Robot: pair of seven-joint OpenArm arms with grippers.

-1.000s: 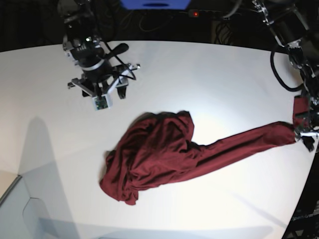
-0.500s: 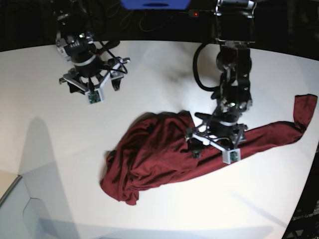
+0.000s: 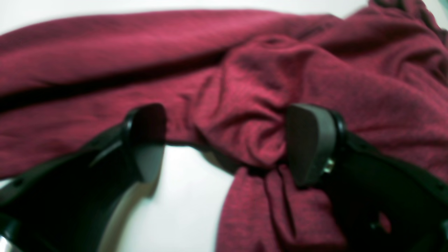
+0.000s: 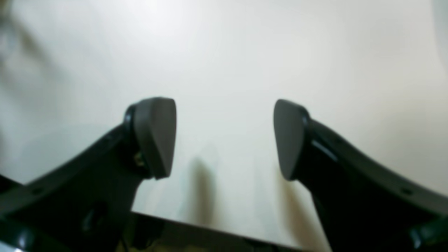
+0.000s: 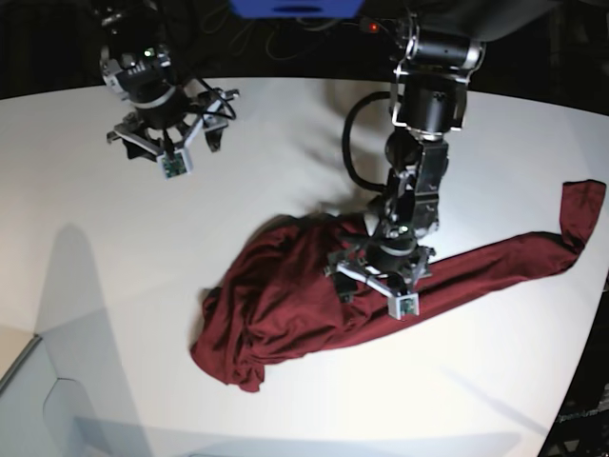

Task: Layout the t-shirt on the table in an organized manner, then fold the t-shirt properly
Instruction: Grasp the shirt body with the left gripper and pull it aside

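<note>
The left claw (image 3: 224, 143) stood with its two pads spread wide, low over the t-shirt (image 3: 245, 87), and a bunched fold of maroon knit rose between the pads, crowding the right-hand one while bare white bench (image 3: 175, 210) showed beside the other; whether the pads actually pressed the cloth could not be told, and nothing was gripped. In the base view that claw (image 5: 378, 278) hung over the spot where the crumpled body of the t-shirt (image 5: 276, 305) met the one stretched sleeve. From there the heap lay to the left and nearer, and the sleeve ran as the cloth's long axis out to the right toward the bench's (image 5: 495, 152) edge. The right claw (image 4: 224, 138) was also open and empty, looking down on bare bench; it hung at far left (image 5: 164, 143), well apart from the cloth. The left arm was plainly the nearer, so any pinch on the fold was judged to fall to it.
</note>
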